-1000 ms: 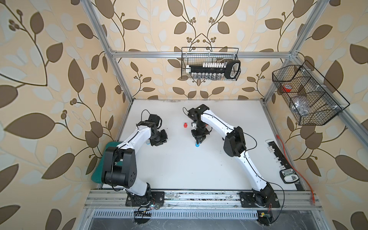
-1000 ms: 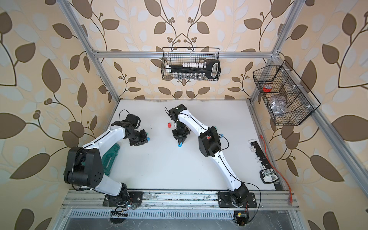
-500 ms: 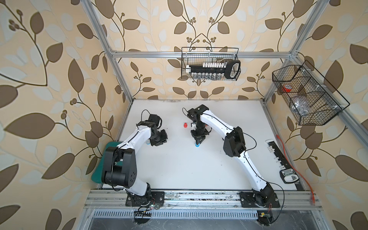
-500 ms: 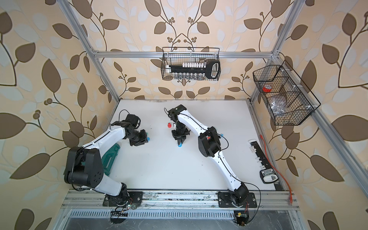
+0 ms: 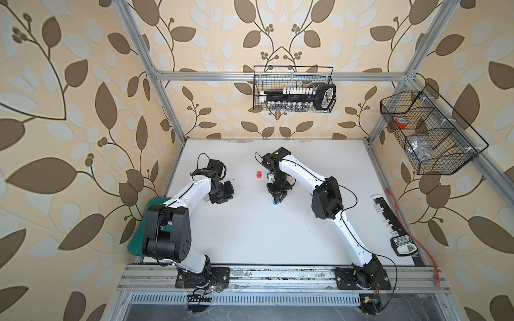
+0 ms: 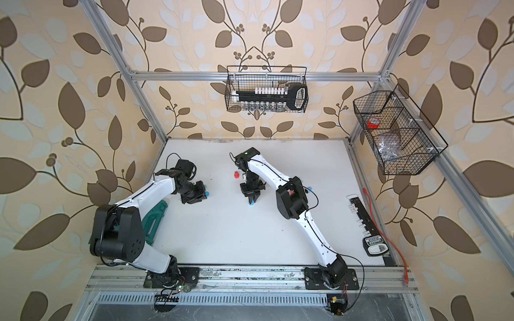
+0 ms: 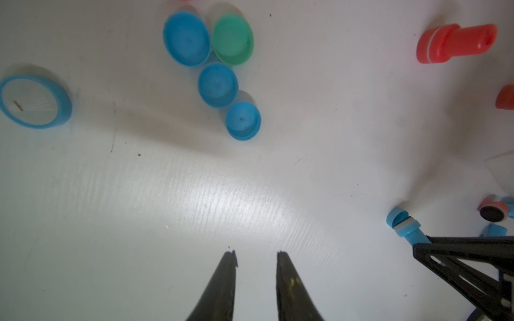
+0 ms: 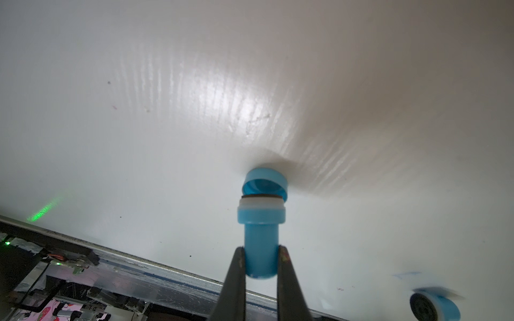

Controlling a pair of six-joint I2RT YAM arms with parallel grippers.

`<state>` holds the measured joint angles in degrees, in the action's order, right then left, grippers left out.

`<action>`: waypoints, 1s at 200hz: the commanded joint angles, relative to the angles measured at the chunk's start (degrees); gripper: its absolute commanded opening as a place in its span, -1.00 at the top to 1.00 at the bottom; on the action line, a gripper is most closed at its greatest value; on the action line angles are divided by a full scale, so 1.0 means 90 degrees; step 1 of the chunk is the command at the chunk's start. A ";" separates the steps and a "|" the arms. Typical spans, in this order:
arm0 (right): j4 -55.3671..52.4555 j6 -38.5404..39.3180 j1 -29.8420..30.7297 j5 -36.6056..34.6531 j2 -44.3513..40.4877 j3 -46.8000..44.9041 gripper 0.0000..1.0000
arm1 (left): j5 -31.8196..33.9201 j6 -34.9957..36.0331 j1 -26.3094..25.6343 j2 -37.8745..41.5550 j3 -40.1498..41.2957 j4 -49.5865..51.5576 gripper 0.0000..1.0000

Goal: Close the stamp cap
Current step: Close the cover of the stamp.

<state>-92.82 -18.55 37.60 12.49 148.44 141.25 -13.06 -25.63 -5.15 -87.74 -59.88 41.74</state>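
The right arm bends over the white counter (image 5: 250,236), right tool (image 5: 276,200) pointing down, clamped on the blue stamp (image 8: 261,239) by its handle. The left tool (image 7: 256,254) hangs empty, tips partly open. The right wrist view shows the stamp's face at the tilted blue cap (image 8: 265,182) on the counter, the left wrist view shows loose caps (image 7: 217,83) and a red stamp (image 7: 456,41), and leaf-patterned walls carry wire baskets (image 5: 293,91).

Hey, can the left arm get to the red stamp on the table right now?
Probably yes. The left gripper is empty, and only bare table lies between it and the red stamp.
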 commanded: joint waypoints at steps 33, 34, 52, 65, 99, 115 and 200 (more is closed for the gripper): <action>-0.0286 0.0135 0.0021 -0.0047 0.0176 -0.0305 1.00 | 0.0016 0.0048 0.0074 -0.0024 -0.0146 -0.0036 0.44; -0.0289 0.0136 0.0016 -0.0053 0.0176 -0.0309 1.00 | 0.0016 0.0051 0.0069 -0.0020 -0.0145 -0.0037 0.44; -0.0316 0.0155 0.0018 -0.0068 0.0133 -0.0372 1.00 | 0.0030 0.0045 0.0074 0.0003 -0.0150 -0.0041 0.44; -0.0381 0.0156 0.0011 -0.0089 0.0117 -0.0364 1.00 | 0.0016 0.0045 0.0069 0.0003 -0.0148 -0.0038 0.44; -0.0535 0.0200 -0.0009 -0.0126 -0.0022 -0.0350 1.00 | 0.0020 0.0037 0.0071 0.0044 -0.0124 -0.0044 0.44; -0.0631 0.0243 -0.0038 -0.0135 -0.0127 -0.0379 1.00 | 0.0009 0.0030 0.0074 0.0059 -0.0101 -0.0055 0.44; -0.0693 0.0472 -0.0197 0.0037 -0.1229 -0.1464 1.00 | -0.0054 -0.0026 0.0067 0.0122 -0.0064 -0.0111 0.44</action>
<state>-93.41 -15.75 36.18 13.10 142.17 131.55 -13.15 -25.65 -5.15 -87.83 -59.88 41.04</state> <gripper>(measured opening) 0.117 0.279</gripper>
